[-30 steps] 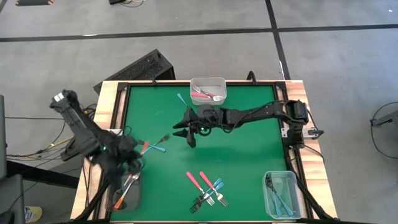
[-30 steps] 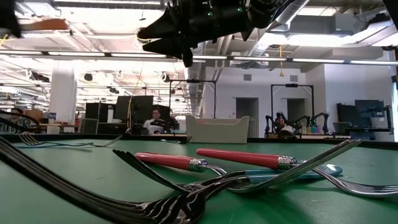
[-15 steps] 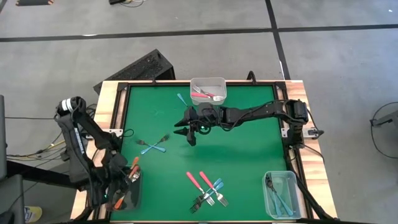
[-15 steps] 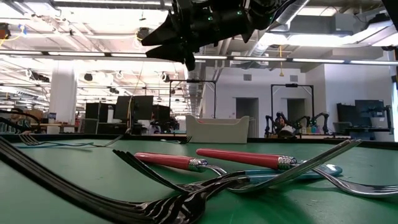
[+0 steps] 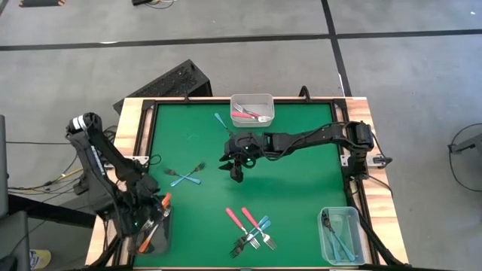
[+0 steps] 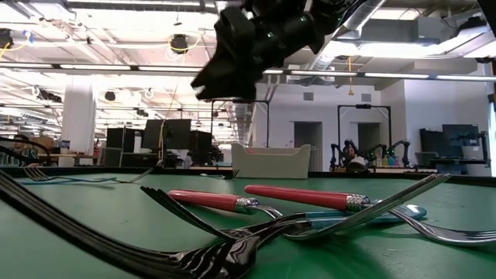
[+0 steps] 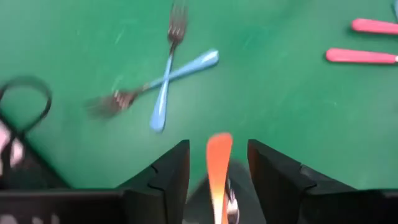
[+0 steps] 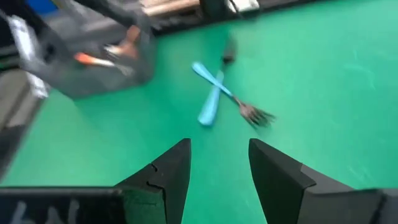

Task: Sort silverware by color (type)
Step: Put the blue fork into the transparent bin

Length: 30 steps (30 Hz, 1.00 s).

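Note:
My left gripper [image 5: 154, 209] hangs open over the clear tub [image 5: 143, 242] at the table's near left corner. An orange-handled fork [image 7: 219, 163] stands between its fingers with a gap on each side, head down in the tub, which holds another orange fork. My right gripper [image 5: 236, 172] stands open and empty above the table's middle [image 8: 219, 149]. Two blue forks [image 5: 184, 178] lie crossed on the green mat. Red and blue forks [image 5: 252, 229] lie piled near the front edge. One blue fork [image 5: 221, 120] lies by the far tub.
A far tub [image 5: 265, 100] holds pink-red forks, and a near-right tub [image 5: 339, 235] holds blue ones. A black raised rim [image 5: 147, 143] frames the mat. Bare mat lies at the right half [image 5: 309, 181].
My left gripper has carried the orange fork from beside the crossed blue forks toward the table's near edge, to above the near-left tub; the fork's head now sits in the tub. My right gripper has shifted a little right and tipped downward.

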### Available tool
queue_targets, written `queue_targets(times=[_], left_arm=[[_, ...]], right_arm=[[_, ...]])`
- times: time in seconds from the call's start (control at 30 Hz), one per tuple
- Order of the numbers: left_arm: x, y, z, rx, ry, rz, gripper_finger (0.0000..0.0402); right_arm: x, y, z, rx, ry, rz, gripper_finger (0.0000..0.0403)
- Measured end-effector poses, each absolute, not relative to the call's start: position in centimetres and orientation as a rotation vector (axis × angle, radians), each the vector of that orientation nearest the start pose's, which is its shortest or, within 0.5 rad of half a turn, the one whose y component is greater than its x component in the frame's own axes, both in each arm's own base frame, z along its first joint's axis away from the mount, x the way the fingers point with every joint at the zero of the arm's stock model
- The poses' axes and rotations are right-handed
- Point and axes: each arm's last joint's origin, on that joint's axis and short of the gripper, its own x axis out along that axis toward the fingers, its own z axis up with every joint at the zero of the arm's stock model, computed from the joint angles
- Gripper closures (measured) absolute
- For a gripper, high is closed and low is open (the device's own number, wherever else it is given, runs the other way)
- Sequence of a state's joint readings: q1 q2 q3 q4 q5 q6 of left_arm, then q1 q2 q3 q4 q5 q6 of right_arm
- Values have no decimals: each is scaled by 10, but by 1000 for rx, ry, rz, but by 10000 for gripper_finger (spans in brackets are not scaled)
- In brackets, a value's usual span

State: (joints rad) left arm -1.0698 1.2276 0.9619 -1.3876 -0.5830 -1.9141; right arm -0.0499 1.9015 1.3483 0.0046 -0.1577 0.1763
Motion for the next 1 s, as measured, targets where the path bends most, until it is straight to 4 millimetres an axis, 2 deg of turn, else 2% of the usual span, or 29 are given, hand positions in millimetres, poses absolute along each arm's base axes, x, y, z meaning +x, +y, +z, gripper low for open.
queue_targets(times=[0.13,0.33,0.43,0.5,0.6,0.77,0.9,1.0], left_arm=[[124,-127,259,-410,972,633,256],[163,-88,259,-256,1124,552,269],[180,-68,253,-190,1178,485,271],[186,-58,242,-152,1214,408,272],[189,-43,220,-139,1268,338,272],[177,-21,191,-97,1384,373,272],[174,-15,175,-89,1406,309,272],[177,-14,173,-115,1384,271,272]], right_arm=[[424,-17,219,189,629,1,214],[419,-17,213,166,702,-1,214],[416,-17,209,157,755,-31,214],[413,-18,206,146,800,-56,215],[408,-19,202,133,863,-90,221],[404,-14,198,121,917,-98,236],[404,-11,198,113,918,-89,246],[404,-11,198,106,918,-86,251]])
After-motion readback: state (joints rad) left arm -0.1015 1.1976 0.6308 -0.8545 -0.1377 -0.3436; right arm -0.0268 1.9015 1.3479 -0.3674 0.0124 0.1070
